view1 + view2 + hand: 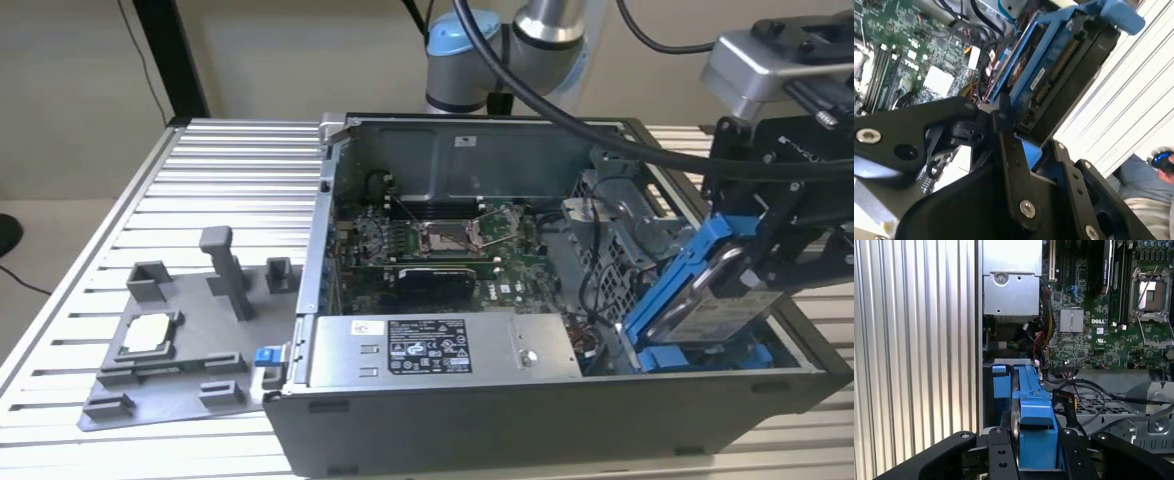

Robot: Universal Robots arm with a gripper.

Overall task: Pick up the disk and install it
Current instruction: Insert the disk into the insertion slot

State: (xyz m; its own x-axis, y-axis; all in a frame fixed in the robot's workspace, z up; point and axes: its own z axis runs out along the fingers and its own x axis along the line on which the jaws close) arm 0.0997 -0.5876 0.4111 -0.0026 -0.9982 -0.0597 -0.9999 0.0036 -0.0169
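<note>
A: Gripper state?
B: The gripper (777, 262) was clamped on the disk (718, 300), which was tilted with its lower end inside the computer case (534, 420) at the exterior view's right.
A: View differences?
B: The exterior view showed a white label (427, 345), its print unreadable. The second wrist view showed the disk's connector edge (1056, 65).

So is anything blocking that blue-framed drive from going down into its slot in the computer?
Nothing visible does. The gripper is clamped on the disk, which is tilted with its lower end at the blue bay in the case corner. Black cables lie beside it toward the motherboard, not across its path as far as shows.
</note>
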